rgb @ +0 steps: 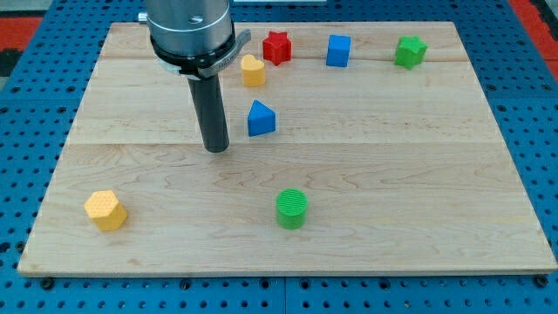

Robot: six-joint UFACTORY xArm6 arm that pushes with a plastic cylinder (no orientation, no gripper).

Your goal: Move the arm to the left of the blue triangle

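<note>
My tip (215,148) — on the counter (418,174), just left of the blue triangle (261,119), apparently not touching. Blue triangle: left of centre, far half. Jaws — none; a plain rod.

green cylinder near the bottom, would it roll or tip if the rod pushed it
The green cylinder stands upright on its flat end, so it would probably slide rather than roll. It looks squat, so tipping seems unlikely. My tip is well up-left of it.

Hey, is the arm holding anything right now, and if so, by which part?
Nothing is held. My tip is a bare dark rod resting on the wooden board, just to the view's left of the blue triangle block, with a gap between them.
</note>
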